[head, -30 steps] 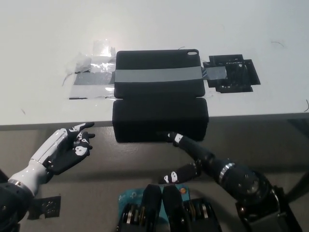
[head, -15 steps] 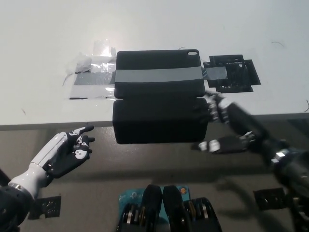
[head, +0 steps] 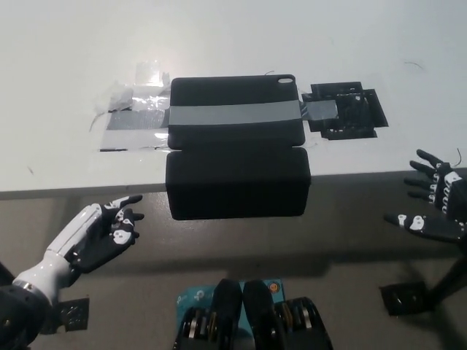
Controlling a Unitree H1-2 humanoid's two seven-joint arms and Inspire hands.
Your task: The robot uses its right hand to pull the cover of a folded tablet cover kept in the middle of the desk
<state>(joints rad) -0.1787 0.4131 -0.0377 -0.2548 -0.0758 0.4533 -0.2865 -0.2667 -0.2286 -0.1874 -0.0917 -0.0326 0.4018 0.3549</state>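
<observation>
Well right of tablet cover (head: 235, 157) — right hand (head: 436, 208), fingers spread.

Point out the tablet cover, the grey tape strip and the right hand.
tablet cover (head: 237, 191), head view, middle of the hanging flap
grey tape strip (head: 233, 115), head view, its centre
right hand (head: 435, 204), head view, palm

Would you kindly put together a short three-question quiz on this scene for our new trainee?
1. True or false: the black right hand is gripping the tablet cover.
2. Which colour is the tape band across the cover's upper half? A) red B) grey C) yellow
3. Fill in: the cover's lower flap hangs over the desk's ____ edge.

Key
1. False: it is at the far right, fingers apart, clear of the cover; the white left hand rests at the lower left, also open.
2. B
3. front
</observation>
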